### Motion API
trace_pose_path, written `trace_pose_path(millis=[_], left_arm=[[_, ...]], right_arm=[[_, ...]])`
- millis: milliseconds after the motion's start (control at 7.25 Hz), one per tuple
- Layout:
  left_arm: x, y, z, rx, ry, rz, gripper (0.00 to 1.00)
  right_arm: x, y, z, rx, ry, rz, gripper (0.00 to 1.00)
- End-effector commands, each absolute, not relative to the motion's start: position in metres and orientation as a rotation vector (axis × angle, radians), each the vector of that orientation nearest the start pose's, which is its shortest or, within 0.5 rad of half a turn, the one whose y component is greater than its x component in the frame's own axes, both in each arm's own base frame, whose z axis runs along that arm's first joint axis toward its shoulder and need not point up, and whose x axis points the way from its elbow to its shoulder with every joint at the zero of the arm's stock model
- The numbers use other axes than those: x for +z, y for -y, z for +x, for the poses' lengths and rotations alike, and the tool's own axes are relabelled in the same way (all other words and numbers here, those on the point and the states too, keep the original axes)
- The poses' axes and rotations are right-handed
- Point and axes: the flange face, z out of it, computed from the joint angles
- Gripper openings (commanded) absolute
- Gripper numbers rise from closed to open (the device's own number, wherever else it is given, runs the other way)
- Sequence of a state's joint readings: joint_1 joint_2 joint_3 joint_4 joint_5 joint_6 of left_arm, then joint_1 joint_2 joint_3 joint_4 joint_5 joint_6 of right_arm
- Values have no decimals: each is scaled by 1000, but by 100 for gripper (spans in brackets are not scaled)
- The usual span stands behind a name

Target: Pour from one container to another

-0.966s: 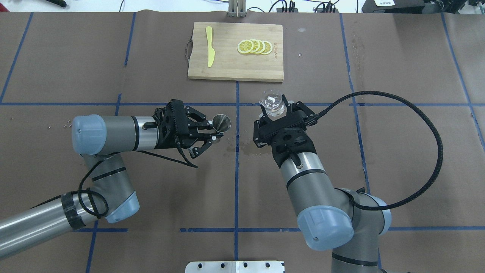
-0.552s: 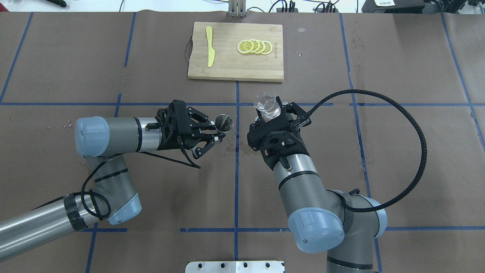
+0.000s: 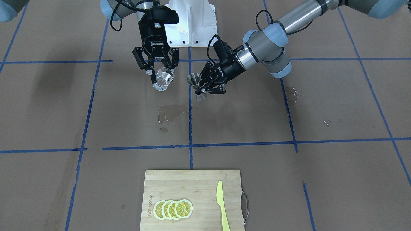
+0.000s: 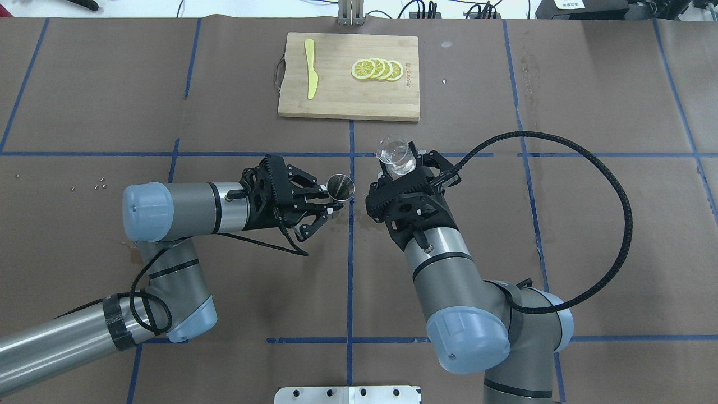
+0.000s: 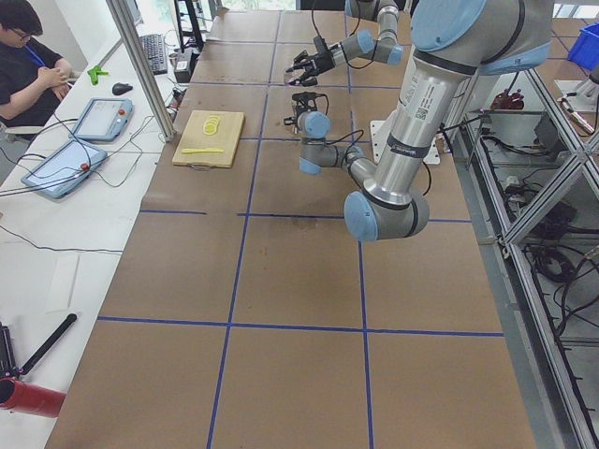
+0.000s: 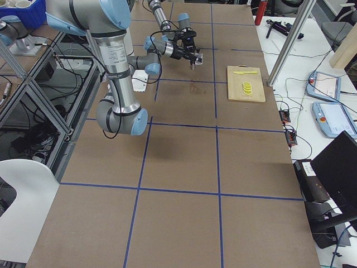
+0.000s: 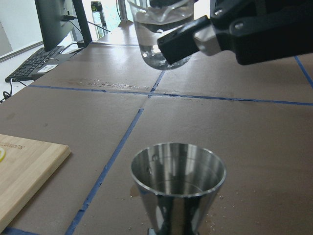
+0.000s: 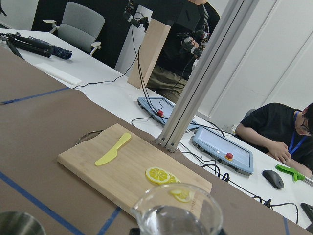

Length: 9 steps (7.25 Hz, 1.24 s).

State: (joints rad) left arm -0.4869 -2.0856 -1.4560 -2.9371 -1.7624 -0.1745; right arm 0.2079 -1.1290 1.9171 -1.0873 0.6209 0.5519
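The left hand (image 4: 331, 200) is closed on the narrow waist of the steel jigger (image 4: 340, 187) and holds it upright, clear of the table (image 4: 224, 84), with its open mouth facing up. From the left wrist camera the upper cup shows shiny metal inside; whether anything lies at its bottom I cannot tell.

The right hand (image 4: 401, 168) points away from the robot, with its fingers clamped on both sides of the glass (image 4: 395, 156). The glass has clear liquid in it and sits close to upright, perhaps leaning a little. It hangs in the air near the jigger but apart from it. In the overhead view a blue tape line runs between the two. Seen from the left wrist, the glass is higher than the jigger's rim and beyond it, not over the mouth.

Below the two hands there is a wet patch (image 3: 170, 112) on the brown paper.

At the far side of the table lies a wooden cutting board (image 4: 348, 104). It carries a row of overlapping lemon slices (image 4: 377, 69) and, well apart from them, a yellow knife (image 4: 310, 67).
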Motion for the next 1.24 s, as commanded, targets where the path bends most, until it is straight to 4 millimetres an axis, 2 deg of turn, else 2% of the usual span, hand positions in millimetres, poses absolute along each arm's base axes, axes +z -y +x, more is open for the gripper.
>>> trace_pose_path(millis=[0,276,828,966,1104], left_arm=[[258,401,522,817,-1202,1396,0],[248,404,527,818,-1193,1384,0],[247,403,528,814,-1190,1386,0],[248,403,528,814,-1190,1386,0],[249,403,528,814,-1190,1385,0]], right_arm=[[194,322,-491,-106,425,1307,0],[187,318,-494,-109,406,1311,0],[183,293,-510,-149,372,1316,0],[170,285,-517,-157,358,1322,0],[169,285,-518,-158,357,1322,0]])
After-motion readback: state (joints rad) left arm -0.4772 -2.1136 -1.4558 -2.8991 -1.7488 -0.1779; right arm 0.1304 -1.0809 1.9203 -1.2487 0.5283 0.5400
